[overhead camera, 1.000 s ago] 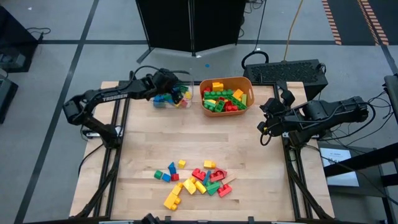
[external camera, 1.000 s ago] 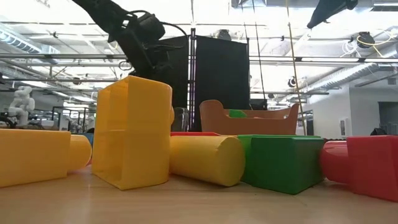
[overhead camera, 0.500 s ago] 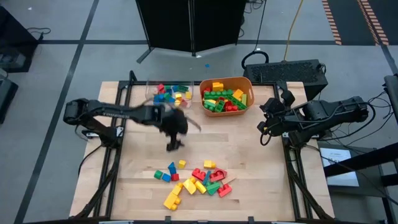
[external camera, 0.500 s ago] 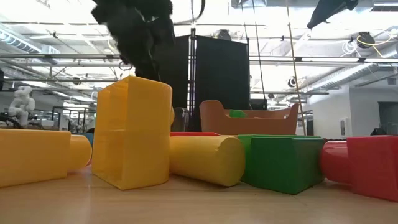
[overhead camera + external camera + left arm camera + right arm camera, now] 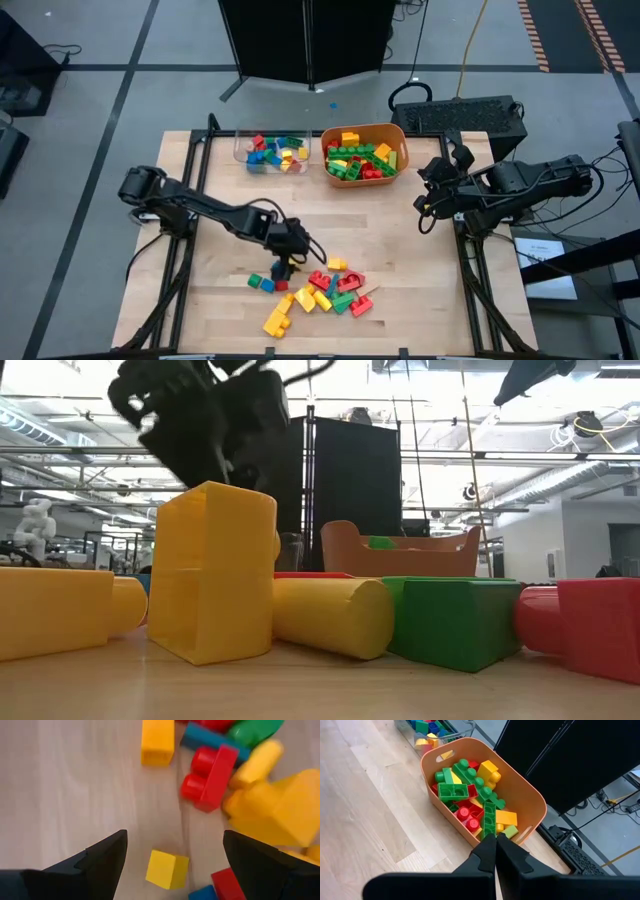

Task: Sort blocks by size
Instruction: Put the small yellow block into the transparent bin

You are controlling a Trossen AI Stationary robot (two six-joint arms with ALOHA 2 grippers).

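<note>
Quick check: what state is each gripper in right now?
Left gripper: open, empty, above a small yellow cube in the loose blocks.
Right gripper: closed, empty, at the table's right edge.
</note>
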